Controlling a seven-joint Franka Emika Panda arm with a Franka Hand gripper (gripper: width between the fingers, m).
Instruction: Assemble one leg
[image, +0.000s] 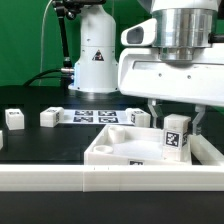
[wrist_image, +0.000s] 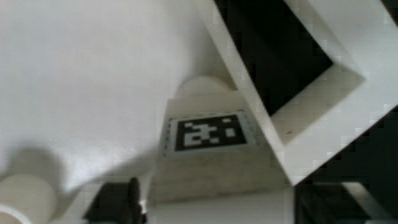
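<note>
The robot's hand (image: 172, 118) points straight down from the arm, its fingers opening around the upright leg (image: 177, 137), whose lower end is partly hidden behind the white panel's (image: 120, 150) raised rim near the desk's (image: 40, 145) front edge. The wrist view shows the leg's (wrist_image: 210, 150) tag blurred. Three loose legs (image: 14, 119) lie toward the desk's back edge.

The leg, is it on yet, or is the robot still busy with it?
Still busy. Done: the gripper has begun letting go of one leg; its fingers flank it. In hand: the leg stands upright over the corner of the big white panel; the wrist view shows its tag close up. Left: whether it is fixed in can't be told. Other legs wait on the table.
</note>
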